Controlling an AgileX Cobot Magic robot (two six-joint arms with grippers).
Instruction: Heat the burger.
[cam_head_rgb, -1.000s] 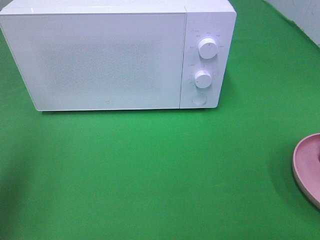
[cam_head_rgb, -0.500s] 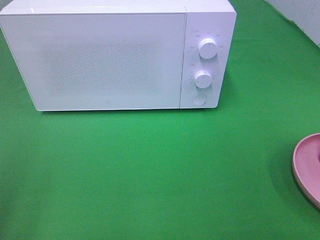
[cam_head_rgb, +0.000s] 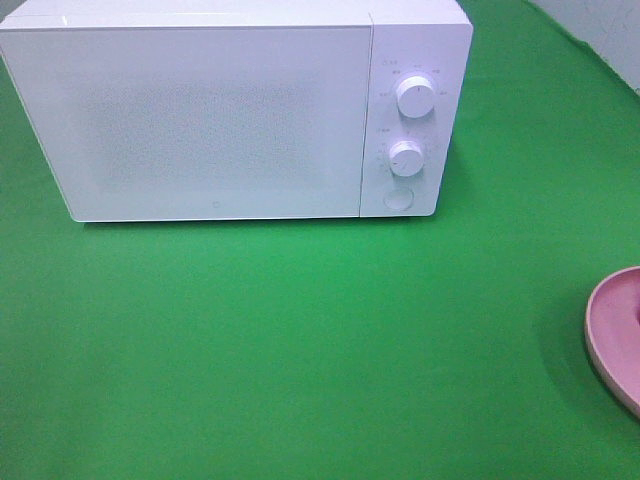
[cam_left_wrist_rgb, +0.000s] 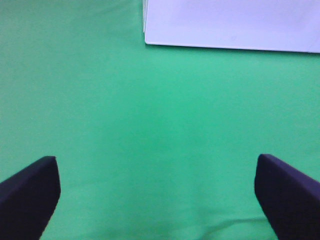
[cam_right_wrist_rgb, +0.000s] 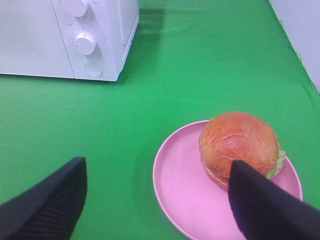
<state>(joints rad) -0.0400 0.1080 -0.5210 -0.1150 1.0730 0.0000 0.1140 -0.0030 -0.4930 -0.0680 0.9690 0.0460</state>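
Nothing is seen moved since earlier | burger (cam_right_wrist_rgb: 239, 149) on pink plate (cam_right_wrist_rgb: 182, 192), beside wide-spread right gripper (cam_right_wrist_rgb: 155, 205) | left gripper (cam_left_wrist_rgb: 157, 197) wide, empty | microwave (cam_head_rgb: 235, 110) closed.

No visible change since earlier.

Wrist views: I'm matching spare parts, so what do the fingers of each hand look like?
Both hands look alike. The left hand shows two dark, near-black, matte fingers with narrow, rounded tips. The right hand has the same dark wedge-shaped fingers. No cables or markings show.
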